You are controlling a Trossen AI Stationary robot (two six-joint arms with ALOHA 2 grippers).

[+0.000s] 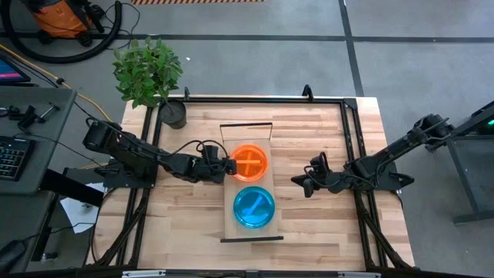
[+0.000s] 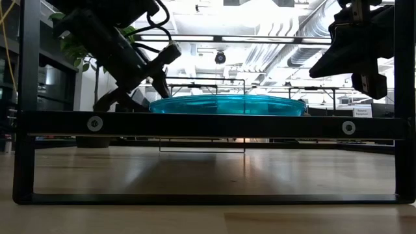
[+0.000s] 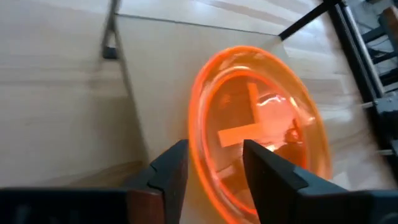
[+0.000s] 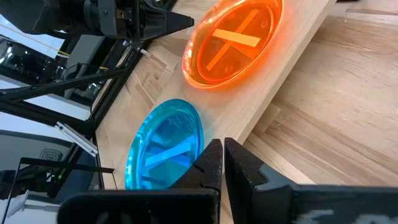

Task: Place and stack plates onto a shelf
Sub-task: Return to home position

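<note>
Dark metal end bar (image 2: 208, 123) fronts the long light-wood shelf (image 1: 247, 135). On it we see a teal-blue round translucent plate (image 1: 254, 206), then an orange translucent plate (image 1: 250, 161) beyond. Our left arm's (image 1: 143, 154) jaws stand open astride the orange rim. Our right arm's (image 1: 386, 158) jaws are closed above the bench (image 1: 324, 224).
</note>
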